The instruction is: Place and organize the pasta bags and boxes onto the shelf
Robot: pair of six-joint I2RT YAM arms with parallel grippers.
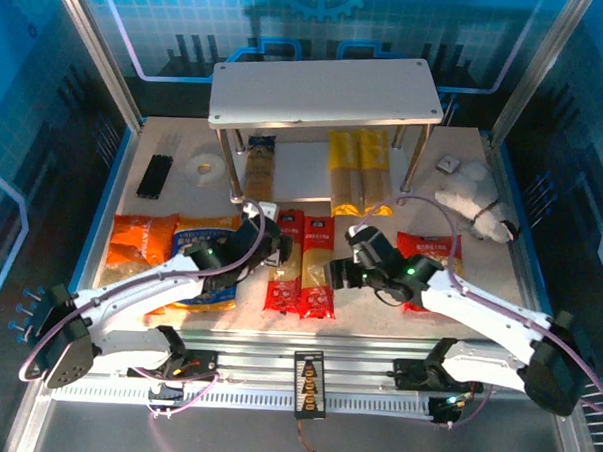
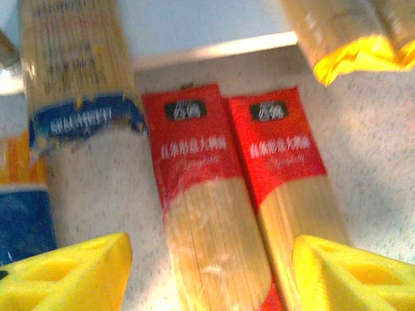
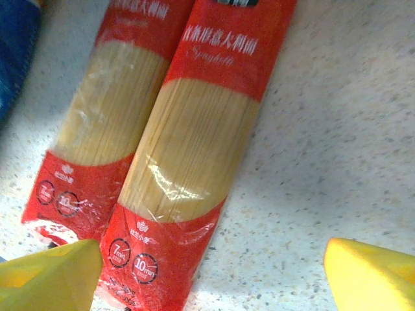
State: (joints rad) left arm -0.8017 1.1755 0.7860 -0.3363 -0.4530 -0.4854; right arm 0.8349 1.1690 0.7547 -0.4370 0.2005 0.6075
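The shelf (image 1: 322, 92) stands at the back; on its lower board (image 2: 201, 26) lie a blue-and-tan pasta box (image 1: 259, 169) and two yellow ones (image 1: 359, 168). Two red boxes (image 1: 302, 264) lie side by side on the table in front. My left gripper (image 1: 271, 247) hovers open above their far ends, its yellow fingers (image 2: 71, 275) on either side of both packs (image 2: 201, 194). From the right, my right gripper (image 1: 337, 273) stands open at their near ends (image 3: 194, 129), holding nothing. The orange bag (image 1: 141, 241) and blue bag (image 1: 205, 262) lie left, the red bag (image 1: 430, 257) right, both inner bags partly under my arms.
A black block (image 1: 156, 176) and a white tape roll (image 1: 203, 168) lie at the back left. A white fluffy thing (image 1: 477, 209) and a small grey item (image 1: 447, 164) sit at the back right. Blue walls fence the table in.
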